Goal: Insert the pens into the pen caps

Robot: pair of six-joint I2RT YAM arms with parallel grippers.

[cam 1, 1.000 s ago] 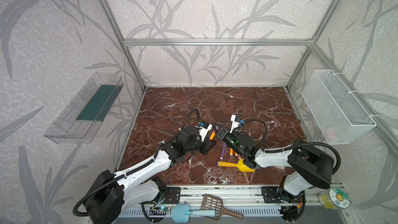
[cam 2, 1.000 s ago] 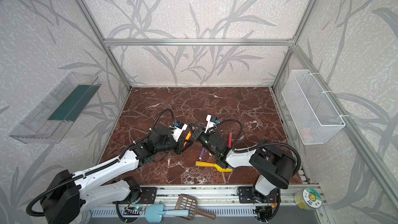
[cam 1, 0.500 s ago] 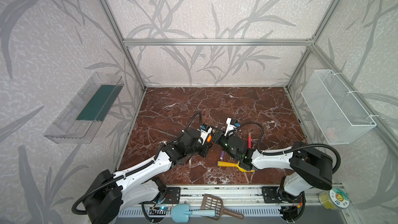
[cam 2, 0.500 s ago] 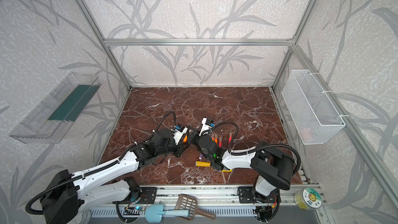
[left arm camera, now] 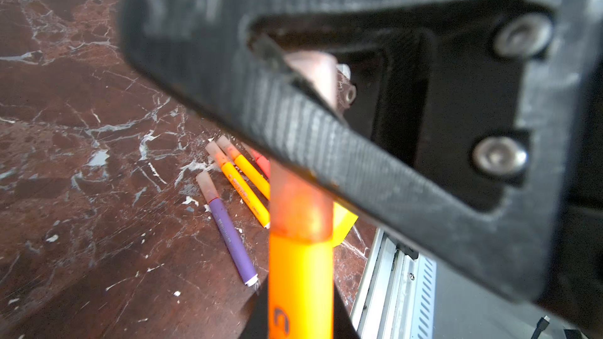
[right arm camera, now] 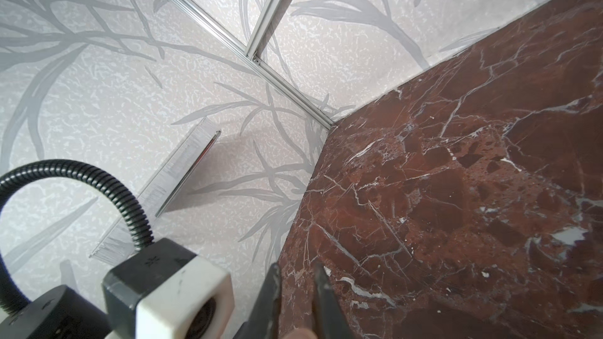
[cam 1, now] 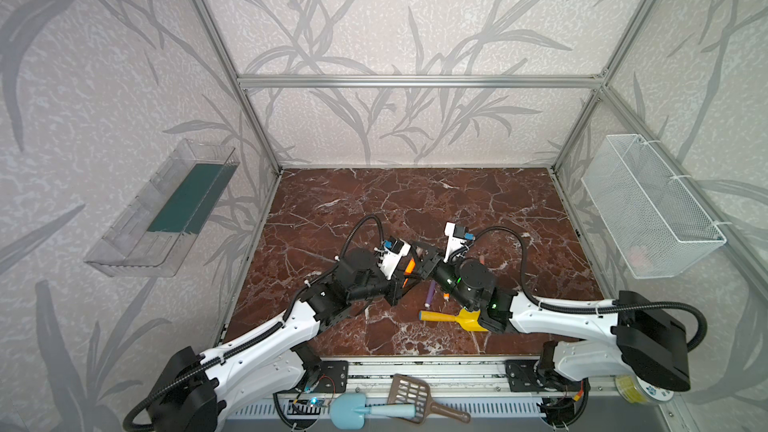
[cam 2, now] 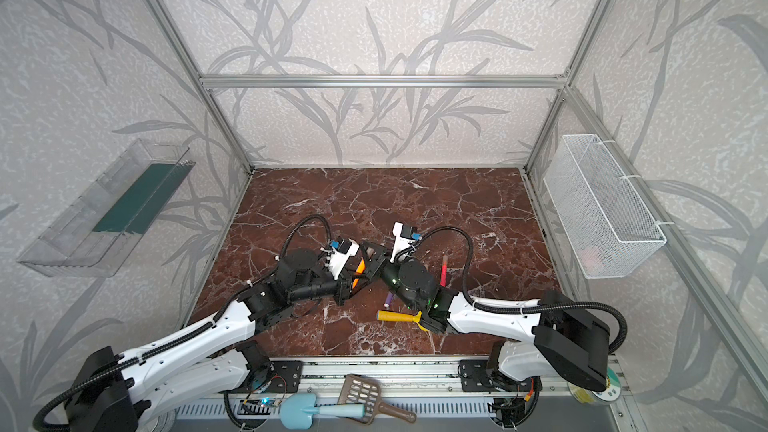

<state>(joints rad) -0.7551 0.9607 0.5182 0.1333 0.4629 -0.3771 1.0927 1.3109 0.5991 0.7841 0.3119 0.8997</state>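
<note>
While both arms meet mid-table, left gripper point(cam 1: 404, 281) jaws are clamped on an orange pen point(left arm camera: 300, 288) | pen tip sits inside pen cap point(left arm camera: 301, 210) | right gripper point(right arm camera: 296, 272) jaws are pinched together on that cap | purple pen point(left arm camera: 228, 233) and two capped orange pens point(left arm camera: 243, 189) lie on marble tabletop point(left arm camera: 81, 158) near yellow toy shovel point(cam 1: 440, 317)

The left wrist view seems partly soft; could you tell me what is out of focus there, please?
In the left wrist view the near orange pen and its cap are blurred; the purple pen on the table beyond is sharp.
</note>
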